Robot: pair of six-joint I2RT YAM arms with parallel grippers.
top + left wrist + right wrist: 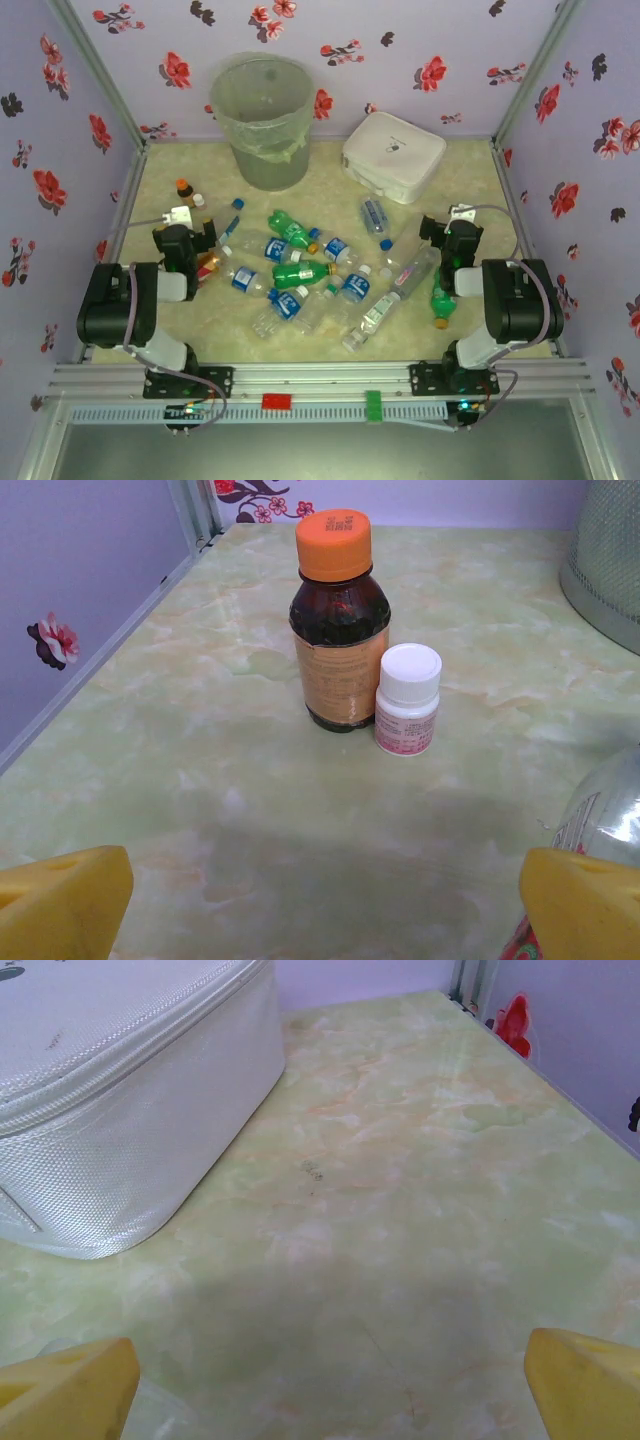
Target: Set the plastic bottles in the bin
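Left fingers (60, 905) and right fingers (65, 1390) spread wide, empty, one bin (262, 120), about fifteen plastic bottles (300, 270) lying loose

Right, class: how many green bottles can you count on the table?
3 green bottles: one mid-pile, one just behind it, one by the right arm. More may be hidden.

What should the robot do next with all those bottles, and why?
Probably swing the left gripper a little to its right and down over the clear bottle close beside it. Its jaws are open and hold nothing, and the bottles lie on the table, not yet in the bin.
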